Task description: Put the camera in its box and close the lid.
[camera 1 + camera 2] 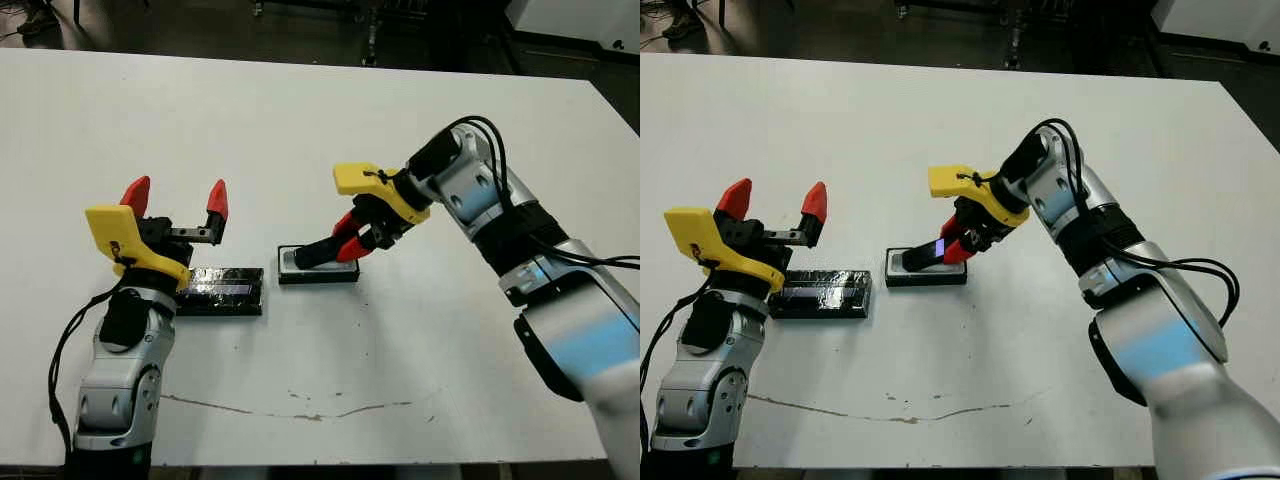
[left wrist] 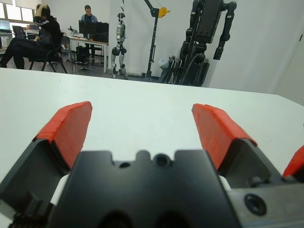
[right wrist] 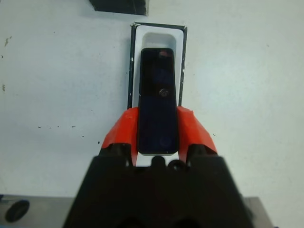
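The right gripper (image 3: 157,124) pinches the camera (image 3: 157,97) by one end, its two red fingers (image 3: 119,129) pressed against the long sides of the bar. Seen from the wrist, the camera lies lengthwise over the box (image 3: 133,61) and lined up with the white lining, the far end reaching toward the box's far wall. From the head views the bar is tilted, its low end down at the box (image 1: 318,271) and its held end raised, so it does not appear to be seated flat yet; whether the low end already touches the lining cannot be told. The box sits on the white table (image 1: 300,120) near the middle. The lid (image 1: 222,290) lies flat on the table just to the left of the box, apart from it, just to the right of the left gripper (image 1: 178,197). That gripper has its fingers spread wide and holds nothing, poised just to the left of the lid. By this reading the task is roughly half done: the camera is picked up and brought to the box, but lowering it in, letting go, then lifting the lid and setting it over the box all remain.
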Robot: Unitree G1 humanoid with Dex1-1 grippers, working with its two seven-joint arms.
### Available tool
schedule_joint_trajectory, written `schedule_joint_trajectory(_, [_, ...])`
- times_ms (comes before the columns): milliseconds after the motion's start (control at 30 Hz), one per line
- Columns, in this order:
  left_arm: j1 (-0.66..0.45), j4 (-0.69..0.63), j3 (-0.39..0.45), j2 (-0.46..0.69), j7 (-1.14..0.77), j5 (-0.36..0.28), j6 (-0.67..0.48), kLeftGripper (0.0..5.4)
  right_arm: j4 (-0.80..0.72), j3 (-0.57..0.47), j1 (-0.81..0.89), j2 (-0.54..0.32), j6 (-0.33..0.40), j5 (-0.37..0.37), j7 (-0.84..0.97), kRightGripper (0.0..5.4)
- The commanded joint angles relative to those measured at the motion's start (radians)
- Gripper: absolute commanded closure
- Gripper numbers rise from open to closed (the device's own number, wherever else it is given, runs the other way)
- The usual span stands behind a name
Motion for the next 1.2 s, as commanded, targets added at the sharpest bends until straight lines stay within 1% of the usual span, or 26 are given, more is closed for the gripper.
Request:
schedule_joint_trajectory(33, [0.010, 0.002, -0.001, 0.000, 0.002, 0.007, -0.003, 0.00, -0.007, 0.004, 0.006, 0.001, 0.006, -0.006, 0.009, 3.74])
schedule_joint_trajectory(200, [0.009, 0.002, -0.002, -0.002, 0.003, 0.007, -0.005, 0.00, 0.004, 0.009, 0.005, 0.007, 0.000, -0.018, 0.008, 3.74])
schedule_joint_trajectory(333, [0.010, 0.004, -0.001, -0.003, 0.004, 0.007, -0.007, 0.00, 0.016, 0.011, 0.008, 0.017, 0.011, -0.028, 0.004, 3.74])
schedule_joint_trajectory(467, [0.011, 0.003, -0.002, -0.004, 0.004, 0.008, -0.008, 0.00, 0.018, 0.011, 0.014, 0.027, -0.008, -0.034, -0.001, 3.74])
schedule_joint_trajectory(600, [0.012, 0.003, -0.003, -0.004, 0.005, 0.009, -0.008, 0.00, 0.010, 0.013, 0.017, 0.041, 0.023, -0.043, -0.011, 3.74])
schedule_joint_trajectory(933, [0.012, 0.000, -0.002, -0.006, 0.007, 0.008, -0.001, 0.00, 0.010, 0.022, 0.033, 0.080, 0.014, -0.045, -0.018, 3.74])
schedule_joint_trajectory(1033, [0.012, 0.001, -0.002, -0.004, 0.007, 0.014, -0.003, 0.00, 0.009, 0.017, 0.037, 0.091, 0.045, -0.040, -0.022, 3.74])
schedule_joint_trajectory(1200, [0.015, 0.003, -0.001, -0.005, 0.004, 0.013, -0.007, 0.00, -0.030, 0.023, 0.047, 0.092, 0.074, -0.047, -0.042, 3.74])
